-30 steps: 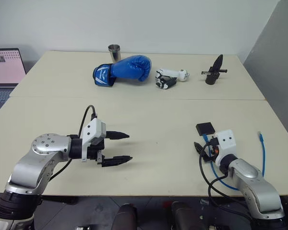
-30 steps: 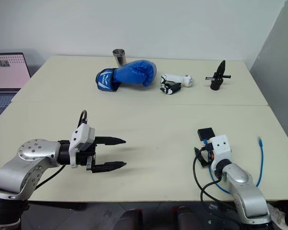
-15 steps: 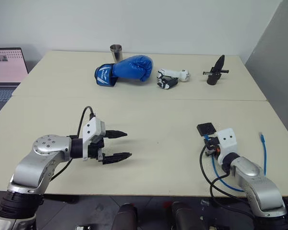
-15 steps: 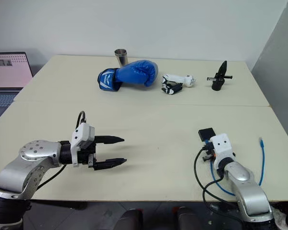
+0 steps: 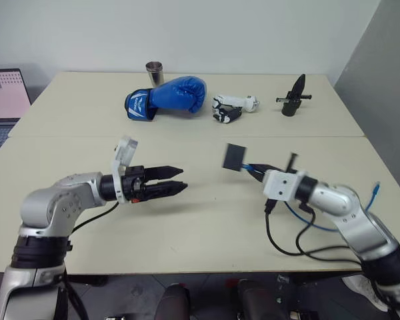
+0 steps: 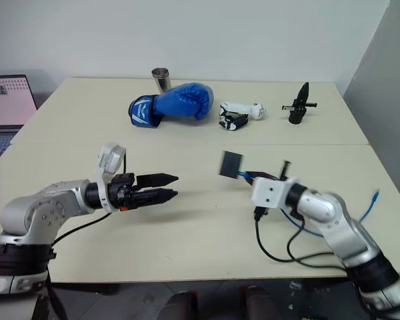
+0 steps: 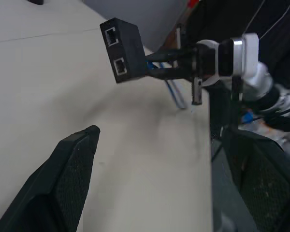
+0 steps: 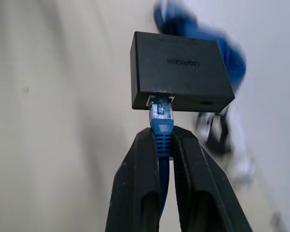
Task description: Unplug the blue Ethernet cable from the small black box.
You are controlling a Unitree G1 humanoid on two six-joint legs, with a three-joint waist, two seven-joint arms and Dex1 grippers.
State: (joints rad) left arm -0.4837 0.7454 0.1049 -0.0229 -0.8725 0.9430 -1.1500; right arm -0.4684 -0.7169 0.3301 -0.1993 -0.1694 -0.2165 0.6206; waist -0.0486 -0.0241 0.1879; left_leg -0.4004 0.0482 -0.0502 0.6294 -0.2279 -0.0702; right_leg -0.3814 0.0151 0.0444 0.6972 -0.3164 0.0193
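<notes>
Right hand (image 8: 163,145) is clamped on the cable (image 8: 162,126) just behind its plug, holding the box (image 5: 233,157), still plugged in, above the table (image 5: 207,220); left hand (image 5: 175,187), fingers apart, points toward the box.

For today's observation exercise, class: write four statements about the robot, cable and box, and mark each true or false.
1. The right claw is shut on the blue cable just behind its plug. True.
2. The black box lies flat on the table. False: it hangs in the air on the cable.
3. The cable is already unplugged. False: its plug sits in the box.
4. The left claw is open and holds nothing. True.
</notes>
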